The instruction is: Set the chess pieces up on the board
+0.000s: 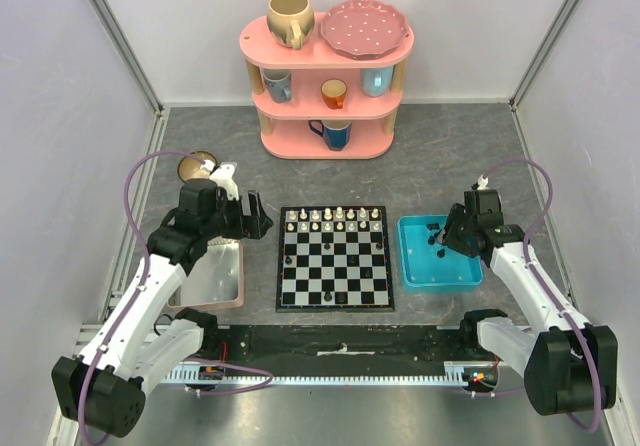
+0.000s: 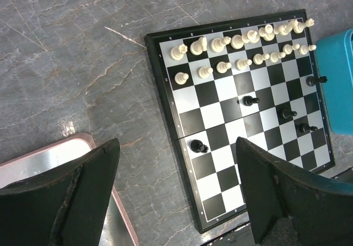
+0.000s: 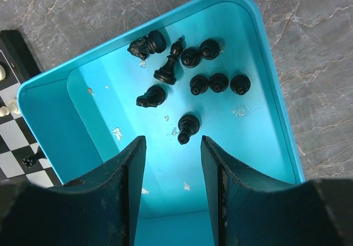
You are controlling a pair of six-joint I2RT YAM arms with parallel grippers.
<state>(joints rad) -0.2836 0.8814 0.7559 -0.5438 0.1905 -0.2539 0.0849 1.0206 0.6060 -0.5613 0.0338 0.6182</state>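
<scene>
right gripper (image 3: 172,142) half open, empty, black piece (image 3: 187,128) just ahead, in blue tray (image 3: 256,146)

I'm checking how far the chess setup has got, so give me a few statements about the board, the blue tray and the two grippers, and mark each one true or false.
1. The white pieces stand in two rows along one edge of the board. True.
2. The right gripper hangs over the blue tray. True.
3. The blue tray is empty. False: black pieces lie in it.
4. The left gripper is shut on a white piece. False: its jaws are wide open and hold nothing.
5. No black piece is on the board. False: several stand scattered on it.
</scene>
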